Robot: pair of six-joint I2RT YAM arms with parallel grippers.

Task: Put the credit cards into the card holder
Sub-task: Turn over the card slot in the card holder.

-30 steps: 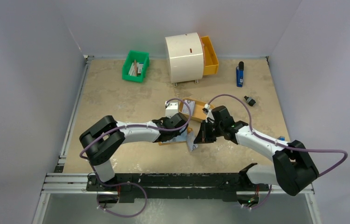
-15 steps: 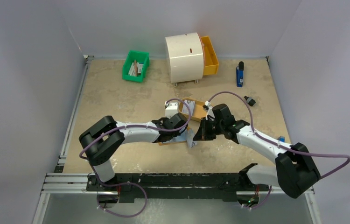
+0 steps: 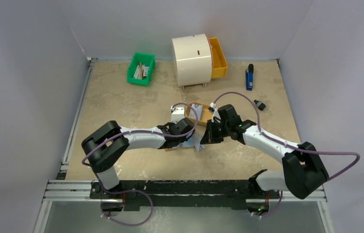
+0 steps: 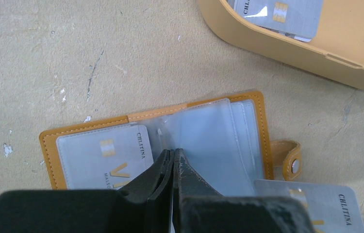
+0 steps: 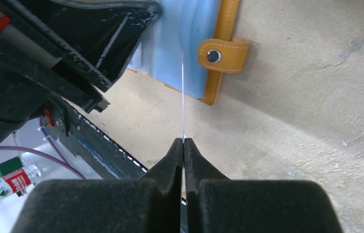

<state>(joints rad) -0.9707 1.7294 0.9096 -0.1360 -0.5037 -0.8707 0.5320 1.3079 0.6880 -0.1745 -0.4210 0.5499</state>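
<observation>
The card holder (image 4: 219, 141) lies open on the table, orange-tan with clear sleeves and a snap strap (image 4: 289, 158). One credit card (image 4: 102, 155) sits in its left sleeve. My left gripper (image 4: 174, 151) is shut, its tips resting on the sleeves near the fold; whether they pinch a sleeve I cannot tell. My right gripper (image 5: 184, 141) is shut on a second credit card (image 5: 183, 97), held edge-on with its far edge at the holder's sleeves (image 5: 190, 43). That card (image 4: 316, 206) also shows at the holder's lower right. From above, the grippers (image 3: 191, 140) (image 3: 204, 141) meet over the holder.
An oval orange tray (image 4: 287, 48) with more cards (image 4: 287, 14) lies just beyond the holder. At the back stand a green bin (image 3: 141, 68), a white round cabinet (image 3: 192, 59) with its orange drawer (image 3: 218, 57) out, a blue object (image 3: 249, 77) and a small black piece (image 3: 260, 105).
My right arm has moved a little away from the near edge, carrying its card closer to the holder. The left arm has stayed still.
</observation>
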